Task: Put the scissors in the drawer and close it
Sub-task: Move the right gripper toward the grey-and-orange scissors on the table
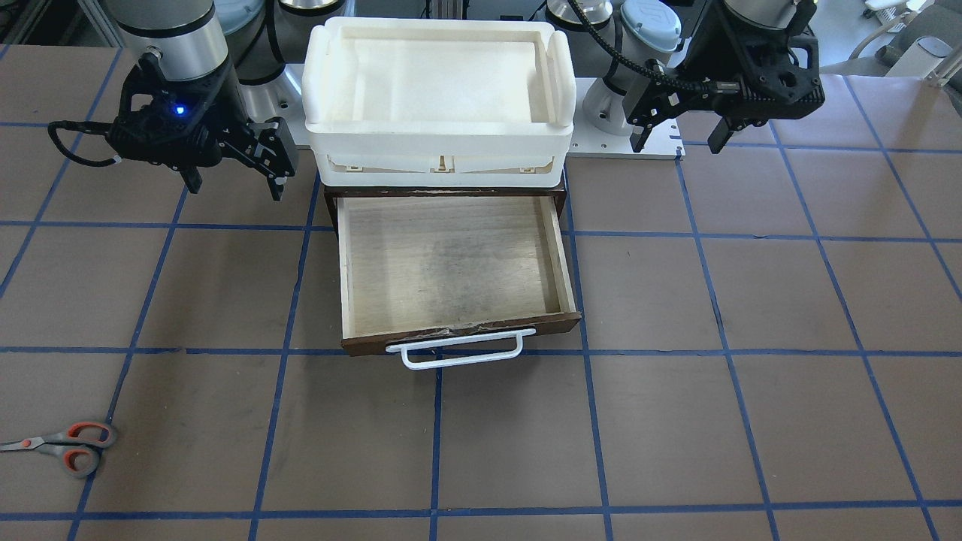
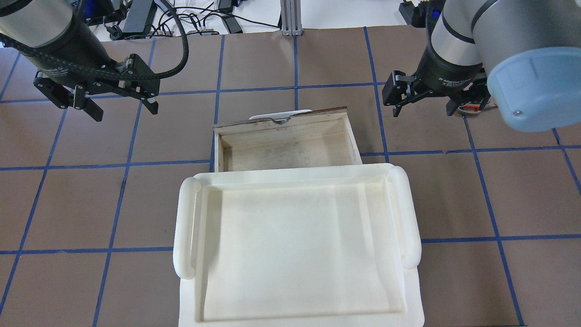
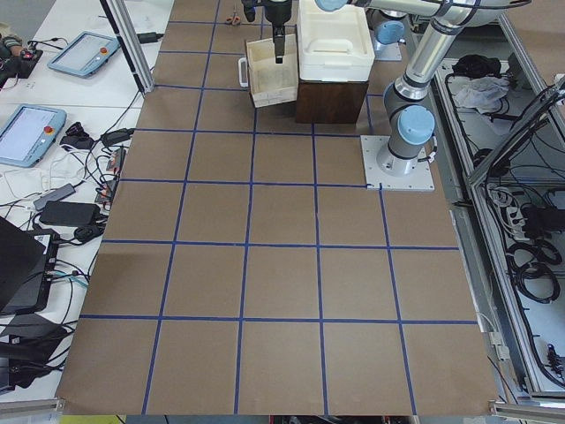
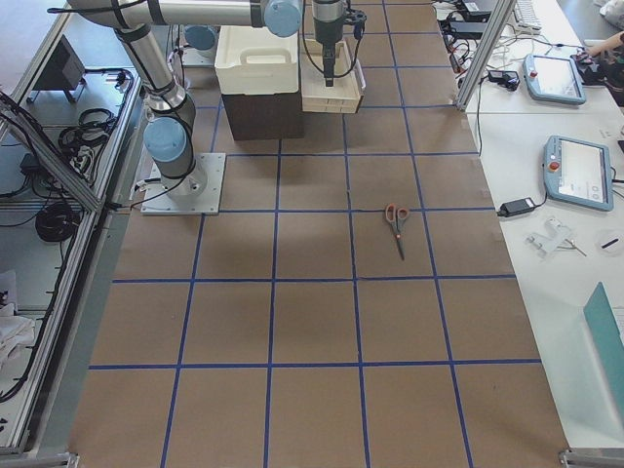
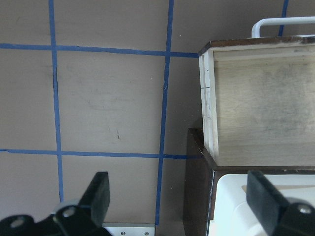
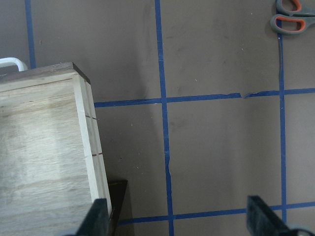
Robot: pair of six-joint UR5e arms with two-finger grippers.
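The scissors [image 1: 64,447] lie flat on the brown table, on my right side toward the far edge from my base. They also show in the exterior right view [image 4: 396,222], and their handles show in the right wrist view [image 6: 294,14]. The drawer [image 1: 451,263] is pulled open and holds nothing; its white handle [image 1: 458,353] faces away from me. My right gripper [image 1: 234,188] hangs open and empty beside the drawer's right side, well short of the scissors. My left gripper [image 1: 678,143] hangs open and empty on the drawer's other side [image 2: 123,109].
A white foam tray [image 1: 440,143] sits on the dark brown cabinet [image 5: 197,187] that houses the drawer. The arms' metal base plates [image 1: 624,146] are behind it. Benches with tablets [image 4: 575,171] line the table's far edge.
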